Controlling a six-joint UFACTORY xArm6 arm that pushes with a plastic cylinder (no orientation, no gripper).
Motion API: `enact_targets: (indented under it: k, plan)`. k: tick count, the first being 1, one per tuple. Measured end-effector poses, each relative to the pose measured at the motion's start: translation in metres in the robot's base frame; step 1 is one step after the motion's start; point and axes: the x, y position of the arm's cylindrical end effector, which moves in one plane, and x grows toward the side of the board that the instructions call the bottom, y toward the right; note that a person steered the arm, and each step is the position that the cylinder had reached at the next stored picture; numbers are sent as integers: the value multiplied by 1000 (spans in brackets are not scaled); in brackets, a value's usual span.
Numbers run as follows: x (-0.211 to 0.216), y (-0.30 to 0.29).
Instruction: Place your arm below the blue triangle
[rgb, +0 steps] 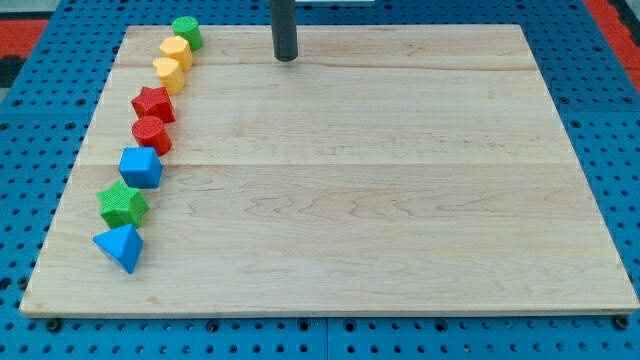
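Observation:
The blue triangle (120, 246) lies near the board's bottom-left corner, lowest in a curved line of blocks along the left edge. My tip (286, 57) stands near the board's top edge, a little left of centre, far up and to the right of the blue triangle. It touches no block.
Above the blue triangle the line runs upward: a green star (122, 204), a blue cube (140, 167), a red cylinder (151, 134), a red star (153, 103), two yellow blocks (169, 73) (177, 50) and a green cylinder (186, 32). The wooden board (400, 200) lies on a blue pegboard.

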Motion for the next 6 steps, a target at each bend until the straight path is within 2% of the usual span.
enact_targets:
  k: [2,3,4,5,6]
  plan:
    - [0,0]
    - [36,30]
    - [127,52]
    - [237,52]
    - [329,32]
